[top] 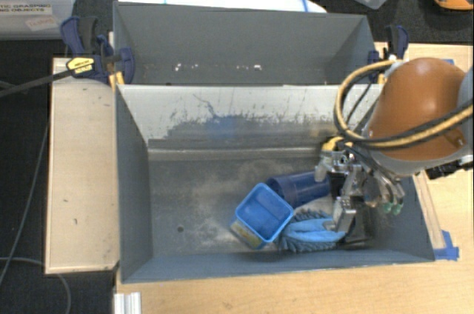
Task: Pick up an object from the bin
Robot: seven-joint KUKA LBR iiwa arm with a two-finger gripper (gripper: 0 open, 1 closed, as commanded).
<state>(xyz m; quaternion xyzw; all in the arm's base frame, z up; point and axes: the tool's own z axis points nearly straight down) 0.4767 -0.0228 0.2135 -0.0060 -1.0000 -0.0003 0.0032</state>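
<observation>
Your claw [345, 219] is down near the right end of the bin [185, 186], and you cannot tell whether it is apart or together. Just left of its tip, right beside it, lies a light blue brush [311, 235] with a bristly edge. Up and left of the claw, a dark blue cylinder [300, 186] lies on its side. Farther left, a blue square tub [263, 212] sits tilted against both, with a yellowish scrap [241, 231] under its far corner.

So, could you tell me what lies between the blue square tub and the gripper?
The camera view shows a dark blue cup on its side and a pale blue ribbed thing between tub and gripper.
</observation>
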